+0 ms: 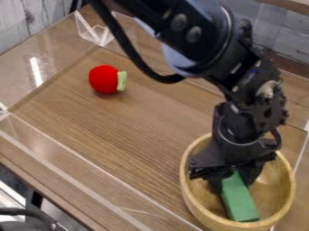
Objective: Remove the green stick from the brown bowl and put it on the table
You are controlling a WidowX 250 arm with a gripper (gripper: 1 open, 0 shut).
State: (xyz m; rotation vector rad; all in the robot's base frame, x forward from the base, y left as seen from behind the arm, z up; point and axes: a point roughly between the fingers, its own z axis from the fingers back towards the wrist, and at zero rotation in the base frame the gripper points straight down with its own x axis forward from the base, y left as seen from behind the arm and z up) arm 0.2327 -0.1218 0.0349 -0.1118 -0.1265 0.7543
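Surface: wooden table [108, 135], brown, straight grain running on a diagonal across the view, smooth with a light sheen. A clear plastic barrier [54, 153] stood along its near and left edges, and further clear panels rose at the far left corner. Tiled wall behind, pale.

Item 1: brown bowl [284, 185], round, shallow, tan interior with a thicker rim, set at the lower right close to the near edge of the table and the right edge of the view.

Item 2: green stick [240, 200], a flat-sided rectangular block, matte mid-green. It lay inside the bowl, leaning on the inner slope, long axis running from upper left under the gripper to lower right toward the near rim. Upper end hidden by the fingers.

Item 3: gripper [232, 168], black, glossy, on a bulky jointed arm, pointing straight down into the bowl. Its fingers were apart, straddling the upper end of the stick; whether they touched it could not be told.

Item 4: red ball-shaped object [107, 80] with a small green patch on its right side, far left, well apart from the bowl.

Open room: broad bare tabletop between the red object and the bowl, and to the bowl's left.
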